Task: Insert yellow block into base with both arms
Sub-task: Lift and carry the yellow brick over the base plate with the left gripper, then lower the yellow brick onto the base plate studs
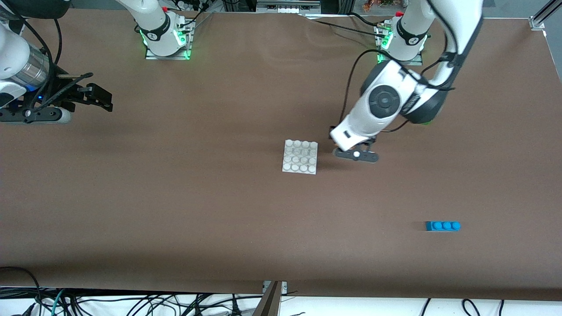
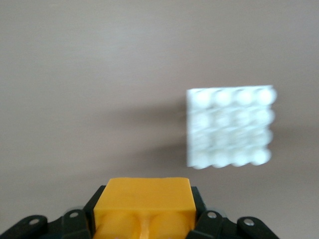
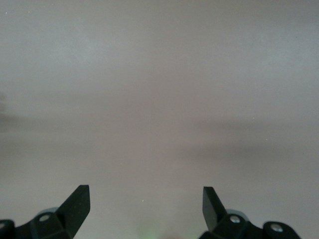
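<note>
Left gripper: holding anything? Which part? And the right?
Left gripper is shut on the yellow block, clamped by its two sides. Right gripper is open, holding nothing.

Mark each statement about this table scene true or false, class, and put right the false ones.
1. The left gripper is shut on the yellow block. True.
2. The yellow block already sits on the base. False: it is held in the air over the table beside the base, toward the left arm's end, and no brick is on the base's studs.
3. The right gripper is open and holds nothing. True: it waits at the right arm's end of the table.
4. The blue brick lies farther from the front camera than the base. False: it lies nearer, toward the left arm's end.
5. The base has a four-by-four grid of studs. True.
</note>
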Motion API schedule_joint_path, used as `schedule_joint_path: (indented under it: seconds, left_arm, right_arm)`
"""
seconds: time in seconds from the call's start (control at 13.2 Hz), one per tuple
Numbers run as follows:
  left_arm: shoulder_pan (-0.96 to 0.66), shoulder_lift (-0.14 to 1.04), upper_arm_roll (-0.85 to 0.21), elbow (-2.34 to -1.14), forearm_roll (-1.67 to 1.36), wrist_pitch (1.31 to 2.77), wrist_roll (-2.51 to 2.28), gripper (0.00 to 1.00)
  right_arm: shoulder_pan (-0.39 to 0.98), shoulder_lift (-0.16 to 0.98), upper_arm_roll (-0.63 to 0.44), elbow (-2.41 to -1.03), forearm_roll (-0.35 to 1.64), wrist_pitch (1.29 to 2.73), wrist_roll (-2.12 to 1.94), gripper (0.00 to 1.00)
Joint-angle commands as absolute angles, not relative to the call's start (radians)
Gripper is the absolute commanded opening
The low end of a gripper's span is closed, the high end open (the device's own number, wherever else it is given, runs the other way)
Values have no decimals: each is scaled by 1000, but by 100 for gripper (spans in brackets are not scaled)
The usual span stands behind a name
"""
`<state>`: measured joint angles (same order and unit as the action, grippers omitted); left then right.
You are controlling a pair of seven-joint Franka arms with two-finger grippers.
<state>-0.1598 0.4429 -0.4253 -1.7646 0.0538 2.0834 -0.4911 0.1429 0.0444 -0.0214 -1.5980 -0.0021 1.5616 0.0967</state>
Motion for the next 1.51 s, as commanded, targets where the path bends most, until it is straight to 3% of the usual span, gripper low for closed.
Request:
schedule_joint_path:
  seconds: [0.0, 0.38, 0.98, 1.43]
  left_arm:
    - [-248, 616, -417, -1573, 58, 2059, -589, 13]
    - [-440, 724, -318, -1506, 167, 2069, -773, 12]
    - [-462, 790, -285, -1517, 205, 2212, -795, 12]
    - [-483, 805, -287, -1522, 232, 2206, -836, 12]
  right_arm:
    - [137, 54, -17, -1578, 0, 1566, 80, 100]
    - [137, 52, -15, -1578, 2, 1566, 81, 100]
    - [137, 52, -15, -1580, 2, 1565, 81, 100]
    - [137, 54, -17, -1580, 2, 1565, 81, 100]
